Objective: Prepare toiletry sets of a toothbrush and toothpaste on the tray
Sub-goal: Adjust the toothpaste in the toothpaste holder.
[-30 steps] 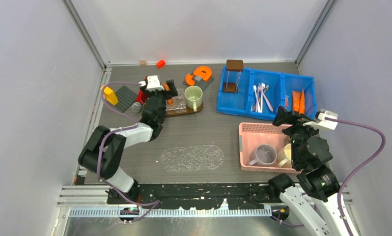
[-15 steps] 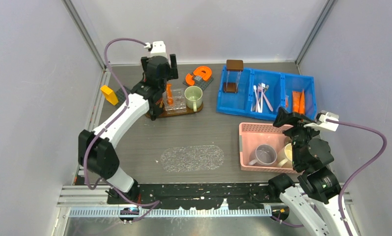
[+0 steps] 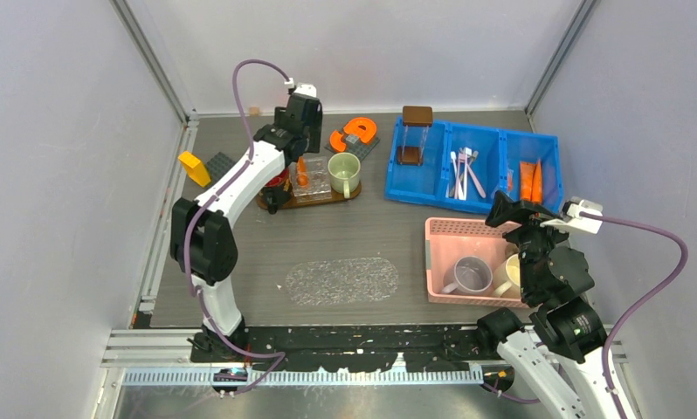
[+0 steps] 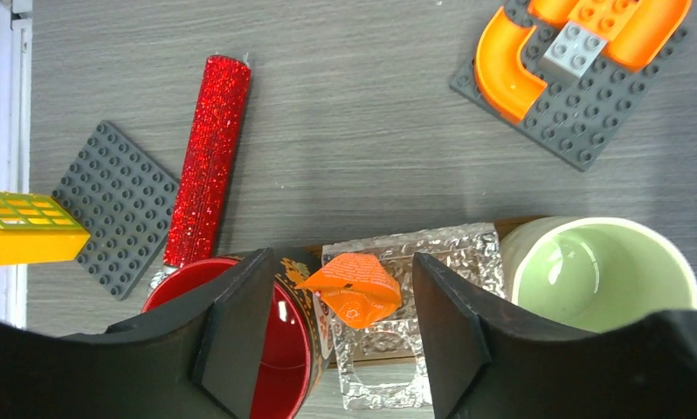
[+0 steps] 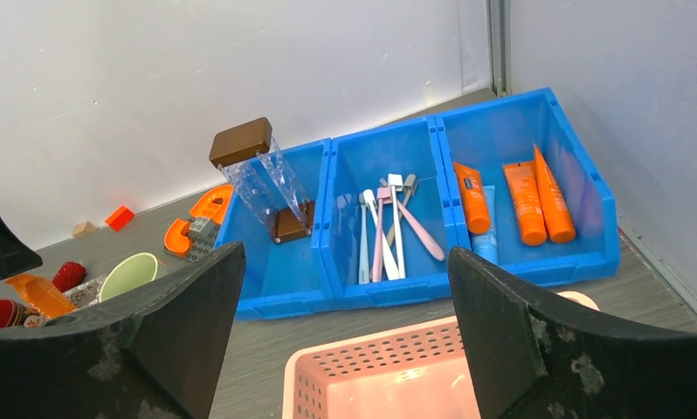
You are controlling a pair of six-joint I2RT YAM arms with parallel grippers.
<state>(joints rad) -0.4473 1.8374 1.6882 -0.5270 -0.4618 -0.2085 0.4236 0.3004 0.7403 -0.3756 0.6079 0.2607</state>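
Toothpaste tube, orange, stands in a clear holder at lower centre, between the left fingers, which are spread wide and grip nothing. Right fingers gape wide, empty. Toothbrushes lie mid-frame in the middle compartment of the blue bin.

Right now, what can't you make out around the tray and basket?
Left wrist: left gripper fingers hide half the red cup and part of the mug; how deep the toothpaste sits in the glass, unclear.
Top external: left arm covers the left end of the tray.
Right wrist: pink basket contents cut off by bottom edge and right gripper fingers.
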